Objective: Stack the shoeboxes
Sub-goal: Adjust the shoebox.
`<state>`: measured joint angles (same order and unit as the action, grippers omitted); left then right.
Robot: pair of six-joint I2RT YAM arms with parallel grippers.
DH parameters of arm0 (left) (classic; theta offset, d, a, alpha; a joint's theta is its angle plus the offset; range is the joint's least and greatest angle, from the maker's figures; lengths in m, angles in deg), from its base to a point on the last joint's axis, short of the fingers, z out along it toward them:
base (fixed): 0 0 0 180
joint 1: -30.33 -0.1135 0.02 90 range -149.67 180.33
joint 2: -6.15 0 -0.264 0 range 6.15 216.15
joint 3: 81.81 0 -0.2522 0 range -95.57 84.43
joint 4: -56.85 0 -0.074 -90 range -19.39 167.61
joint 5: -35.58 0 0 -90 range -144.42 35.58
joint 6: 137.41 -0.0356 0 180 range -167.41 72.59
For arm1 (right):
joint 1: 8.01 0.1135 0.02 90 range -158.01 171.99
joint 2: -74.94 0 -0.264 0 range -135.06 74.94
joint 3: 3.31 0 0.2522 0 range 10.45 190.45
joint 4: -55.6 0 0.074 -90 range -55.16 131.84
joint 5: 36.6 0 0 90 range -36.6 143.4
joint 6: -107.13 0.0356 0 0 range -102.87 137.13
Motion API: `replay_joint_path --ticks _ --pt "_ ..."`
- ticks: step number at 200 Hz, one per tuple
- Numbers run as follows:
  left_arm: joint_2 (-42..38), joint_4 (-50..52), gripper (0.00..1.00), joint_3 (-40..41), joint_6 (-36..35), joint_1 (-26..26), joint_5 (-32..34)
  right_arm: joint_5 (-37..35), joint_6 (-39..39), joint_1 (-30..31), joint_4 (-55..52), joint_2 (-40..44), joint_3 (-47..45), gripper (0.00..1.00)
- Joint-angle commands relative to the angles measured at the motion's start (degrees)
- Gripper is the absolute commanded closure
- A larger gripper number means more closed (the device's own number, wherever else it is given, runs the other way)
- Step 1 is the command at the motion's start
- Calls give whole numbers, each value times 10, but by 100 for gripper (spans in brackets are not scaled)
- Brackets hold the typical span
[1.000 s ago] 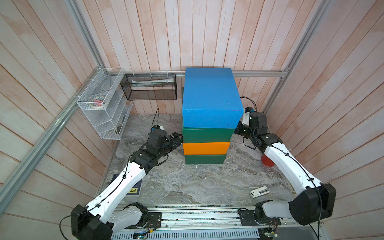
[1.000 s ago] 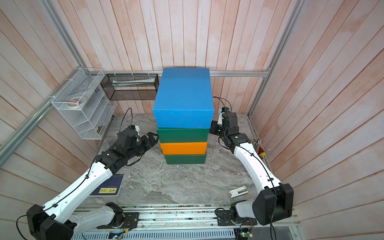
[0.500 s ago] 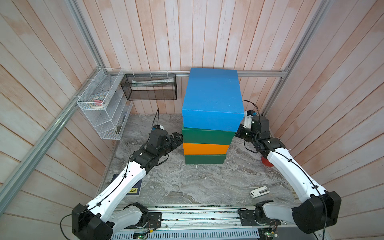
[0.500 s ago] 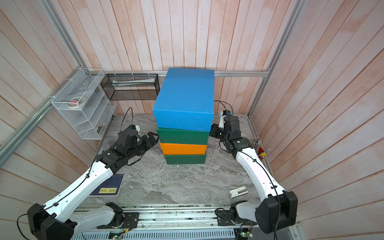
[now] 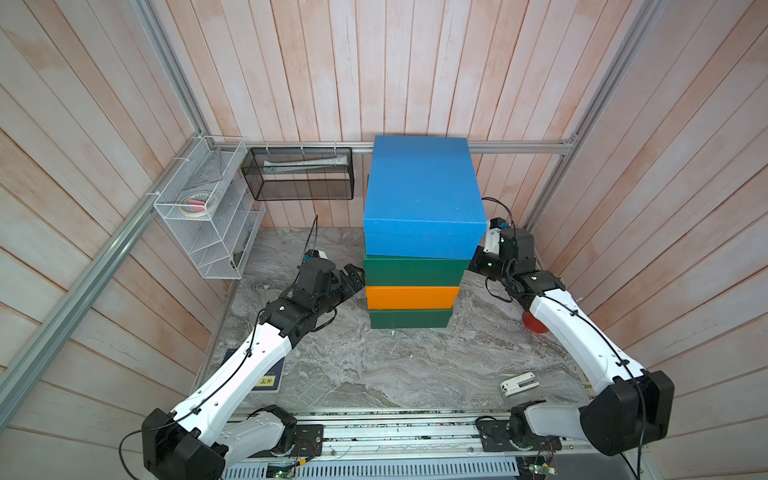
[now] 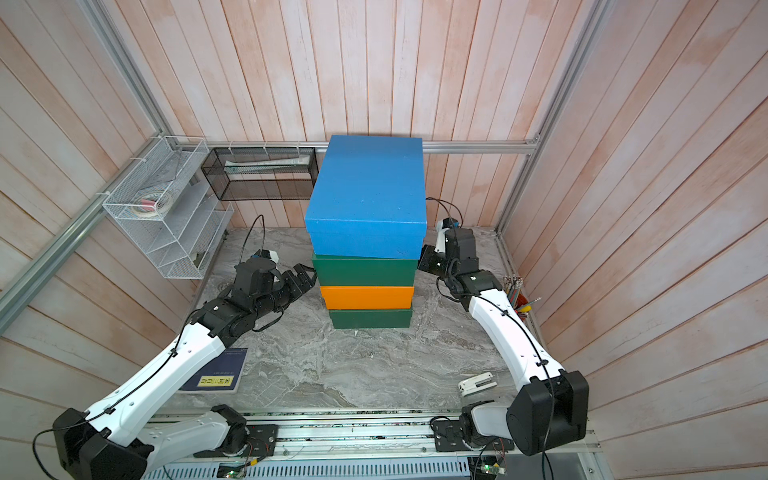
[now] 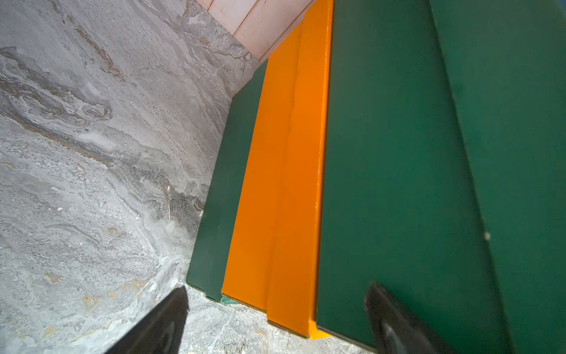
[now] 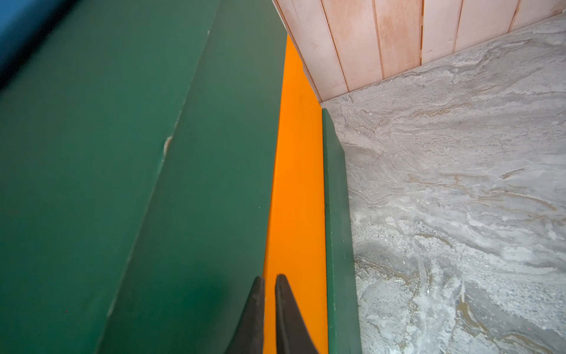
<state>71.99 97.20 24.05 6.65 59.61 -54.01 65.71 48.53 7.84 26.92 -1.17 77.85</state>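
Four shoeboxes stand in one stack in both top views: a dark green box (image 5: 409, 318) at the bottom, an orange box (image 5: 411, 297), a second dark green box (image 5: 413, 270), and a blue box (image 5: 422, 195) (image 6: 368, 199) on top. The blue one sits slightly skewed and overhangs to the right. My left gripper (image 5: 353, 278) (image 7: 277, 288) is open beside the stack's left side, level with the upper green (image 7: 398, 171) and orange (image 7: 284, 184) boxes. My right gripper (image 5: 473, 259) (image 8: 269, 277) is shut and empty, close along the stack's right side under the blue overhang.
A white wire rack (image 5: 203, 216) hangs on the left wall and a black mesh basket (image 5: 299, 174) on the back wall. On the marble table (image 5: 374, 365) lie a dark book (image 5: 270, 374), a white stapler (image 5: 517, 382) and a red object (image 5: 534, 326).
The blue box turned askew half a second ago and now sits nearer square on the stack. My right gripper shifted slightly along the right side. The left arm has not moved.
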Motion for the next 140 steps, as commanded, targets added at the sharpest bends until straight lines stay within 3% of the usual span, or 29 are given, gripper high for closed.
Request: replay_joint_path --ticks 1,25,67,90,140 --pt "6 -19 6 -12 -14 14 -50 22 -6 7 2 -3 12 88" --pt "6 -11 6 -24 -25 14 -40 4 -10 0 -10 12 4 88" --pt "-20 58 5 -79 -77 -8 41 1 -20 -57 -45 31 19 88" --pt "-24 66 5 -121 -106 -42 35 -5 -31 -83 -63 37 45 87" --pt "53 55 5 -252 -170 -45 31 3 -45 -93 -85 -1 156 86"
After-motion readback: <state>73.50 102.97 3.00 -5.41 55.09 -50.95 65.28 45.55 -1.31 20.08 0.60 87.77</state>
